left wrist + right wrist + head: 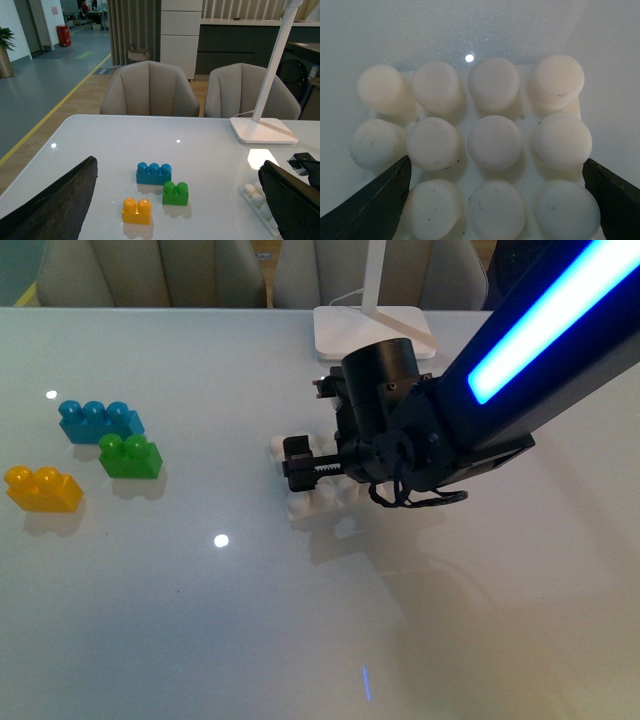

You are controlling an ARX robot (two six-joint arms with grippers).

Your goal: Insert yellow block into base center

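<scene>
The yellow block (42,489) lies on the table at the far left, beside a green brick (130,455) and a blue brick (98,421). The white studded base (305,508) sits mid-table, mostly hidden under my right gripper (325,472). That gripper hangs just above it, open and empty. In the right wrist view the base (524,119) fills the frame, and the right gripper (496,162) has a finger at each side of it. In the left wrist view the left gripper (178,170) is open and empty, looking over the yellow block (136,210) and the base (257,197).
A white lamp foot (375,332) stands behind the base, with its stem rising from it; it also shows in the left wrist view (262,131). The green brick (175,193) and blue brick (154,173) lie just behind the yellow block. Chairs stand beyond the table's far edge.
</scene>
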